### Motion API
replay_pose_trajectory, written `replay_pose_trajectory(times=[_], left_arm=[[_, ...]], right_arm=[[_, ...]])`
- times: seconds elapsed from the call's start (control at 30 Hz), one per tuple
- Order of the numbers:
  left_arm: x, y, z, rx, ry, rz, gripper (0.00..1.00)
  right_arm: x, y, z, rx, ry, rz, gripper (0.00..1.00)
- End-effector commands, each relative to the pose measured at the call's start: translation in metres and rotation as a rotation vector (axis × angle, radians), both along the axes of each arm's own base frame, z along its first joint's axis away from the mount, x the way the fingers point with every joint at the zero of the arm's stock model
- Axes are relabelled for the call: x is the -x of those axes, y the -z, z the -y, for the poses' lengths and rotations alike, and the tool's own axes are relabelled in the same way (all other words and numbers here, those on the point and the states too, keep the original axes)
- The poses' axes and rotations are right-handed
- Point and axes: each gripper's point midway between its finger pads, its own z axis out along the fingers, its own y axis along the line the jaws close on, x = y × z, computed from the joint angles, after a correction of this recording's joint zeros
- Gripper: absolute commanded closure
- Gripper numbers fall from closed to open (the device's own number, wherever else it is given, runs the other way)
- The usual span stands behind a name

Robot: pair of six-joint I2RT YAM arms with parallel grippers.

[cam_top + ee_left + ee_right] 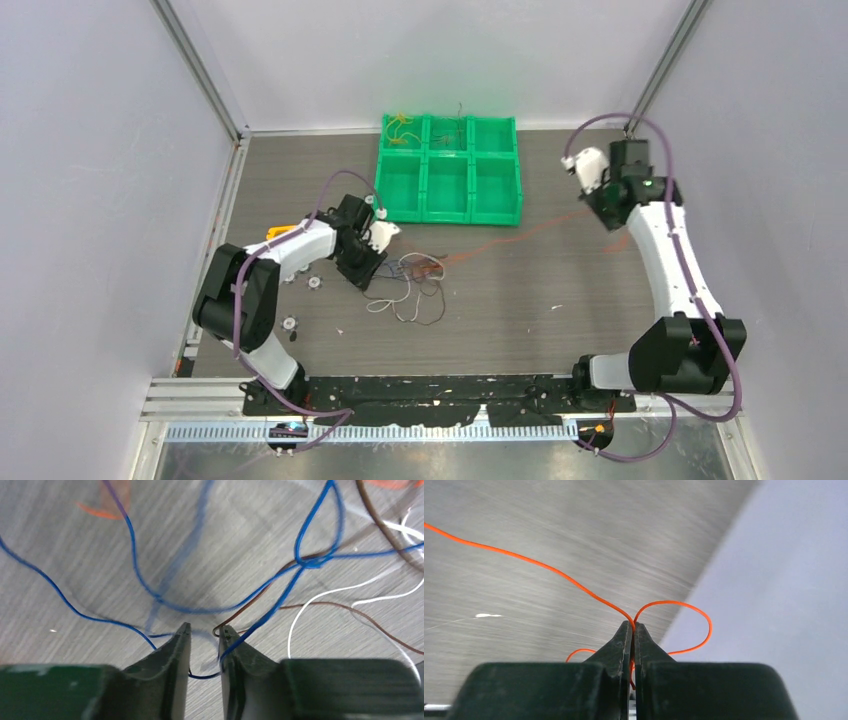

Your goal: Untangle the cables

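Observation:
The cables [415, 285] lie in a loose tangle on the table's centre-left. My left gripper [368, 280] is low at the tangle's left edge. In the left wrist view its jaws [205, 629] stand a little apart with a blue cable [132, 555] running across the gap; brown [380, 527] and white [320, 600] cables lie just beyond. My right gripper [603, 213], raised at the right, is shut [630, 625] on an orange cable [539, 565]. That orange cable [520, 236] stretches from it back to the tangle.
A green six-compartment bin [448, 214] stands at the back centre; yellow wires [402, 128] and dark wires [458, 125] lie in its rear compartments. Small round parts [313, 283] [290, 322] and a yellow object [277, 233] sit near the left arm. Walls enclose the table.

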Motion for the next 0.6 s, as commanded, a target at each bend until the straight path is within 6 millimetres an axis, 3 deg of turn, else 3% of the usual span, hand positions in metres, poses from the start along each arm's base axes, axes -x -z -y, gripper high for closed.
replay_pose_trajectory(times=[0.0, 0.07, 0.13, 0.17, 0.33, 0.37, 0.4, 0.47, 0.57], left_arm=[[0.021, 0.002, -0.002, 0.006, 0.070, -0.044, 0.69], [0.020, 0.003, -0.001, 0.009, 0.074, -0.047, 0.75], [0.020, 0.003, 0.000, 0.011, 0.076, -0.055, 0.98], [0.020, 0.003, -0.001, 0.012, 0.074, -0.056, 1.00], [0.023, 0.000, -0.004, 0.013, 0.081, -0.044, 1.00], [0.024, -0.001, -0.005, 0.011, 0.082, -0.045, 1.00], [0.024, -0.001, -0.006, 0.010, 0.079, -0.043, 1.00], [0.023, -0.004, -0.010, 0.001, 0.076, -0.036, 1.00], [0.020, -0.003, -0.022, -0.032, 0.065, -0.019, 1.00]], right_arm=[[-0.002, -0.081, 0.044, 0.056, 0.028, 0.137, 0.95], [-0.007, -0.112, 0.043, -0.007, 0.021, 0.200, 0.95], [-0.008, -0.137, 0.041, -0.042, 0.021, 0.246, 0.94], [-0.010, -0.154, 0.040, -0.050, 0.025, 0.283, 0.95], [-0.015, -0.216, 0.050, -0.055, 0.064, 0.445, 0.95], [-0.018, -0.237, 0.060, -0.052, 0.095, 0.498, 0.95], [-0.023, -0.243, 0.065, -0.059, 0.107, 0.514, 0.95], [-0.024, -0.289, 0.078, -0.063, 0.147, 0.637, 0.95], [-0.019, -0.321, 0.097, -0.060, 0.197, 0.717, 0.95]])
